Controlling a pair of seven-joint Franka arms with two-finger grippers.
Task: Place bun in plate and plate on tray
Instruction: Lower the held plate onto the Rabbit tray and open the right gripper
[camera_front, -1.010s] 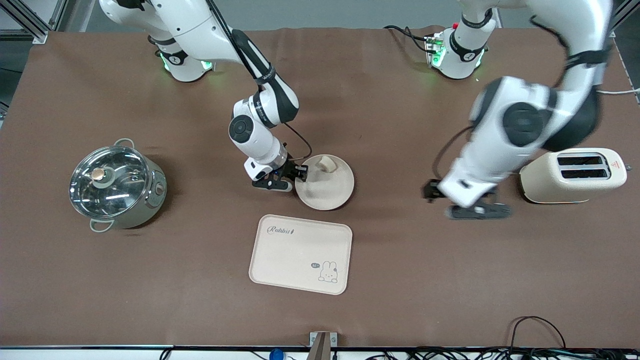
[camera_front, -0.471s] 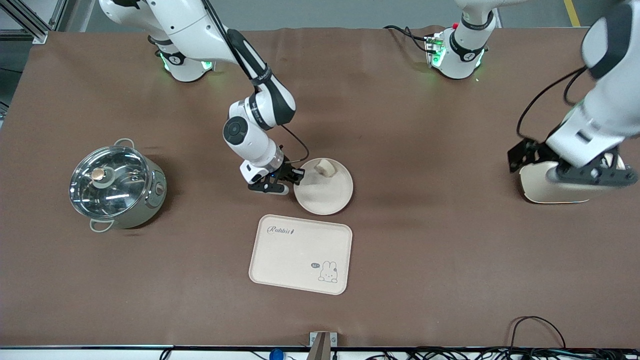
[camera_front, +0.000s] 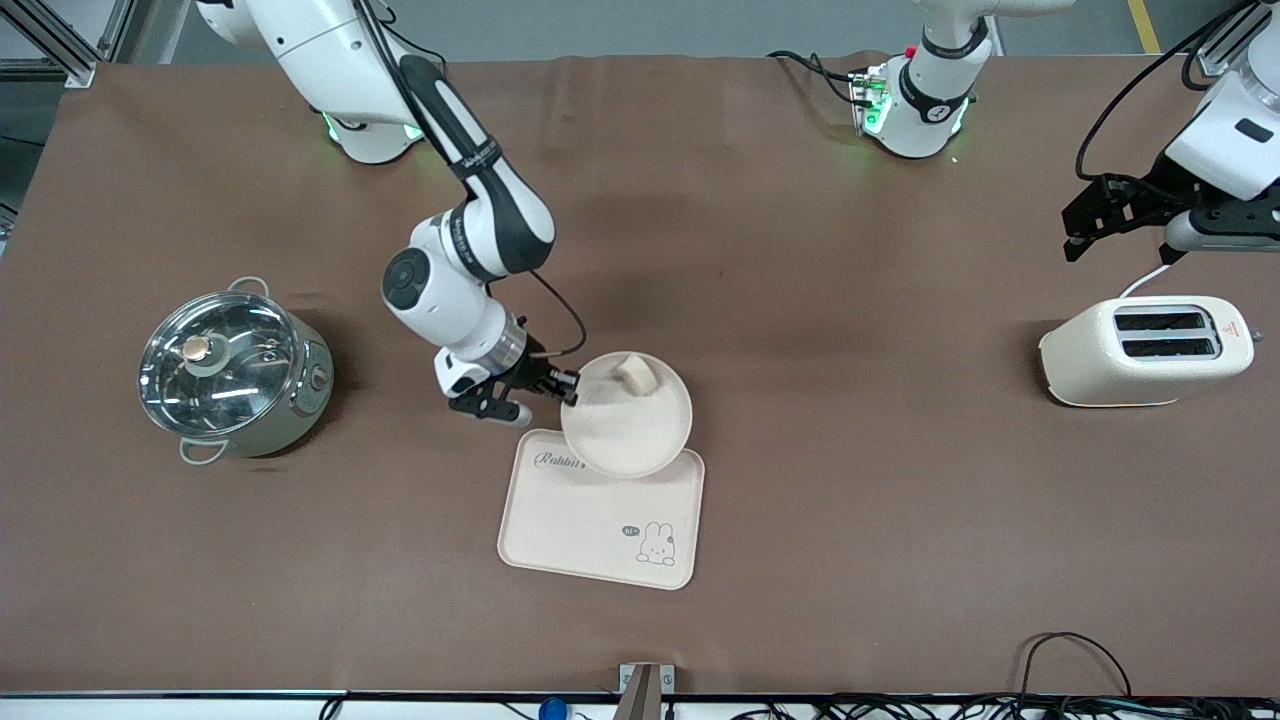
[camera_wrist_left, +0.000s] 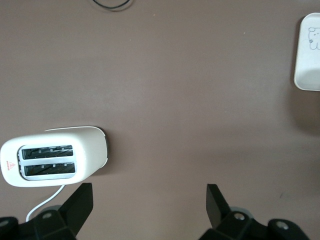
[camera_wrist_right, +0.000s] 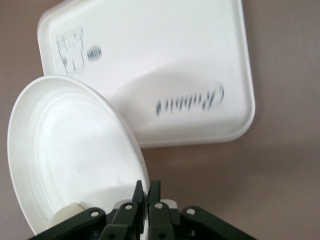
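Note:
My right gripper (camera_front: 566, 388) (camera_wrist_right: 148, 187) is shut on the rim of the round cream plate (camera_front: 630, 425) (camera_wrist_right: 60, 150). The plate hangs tilted over the tray's edge that lies farthest from the front camera. The small pale bun (camera_front: 634, 373) (camera_wrist_right: 67, 215) lies in the plate, close to the rim. The cream rectangular tray (camera_front: 590, 530) (camera_wrist_right: 170, 60) with "Rabbit" lettering and a rabbit drawing rests on the table below. My left gripper (camera_front: 1125, 220) (camera_wrist_left: 149, 205) is open and holds nothing, up over the left arm's end of the table.
A cream toaster (camera_front: 1145, 350) (camera_wrist_left: 52, 162) stands at the left arm's end of the table. A steel pot with a glass lid (camera_front: 232, 370) stands toward the right arm's end. Brown cloth covers the table.
The right gripper closed on the plate's rim, lifted the plate with the bun and carried it toward the tray. The left arm drew back and up, away from the toaster.

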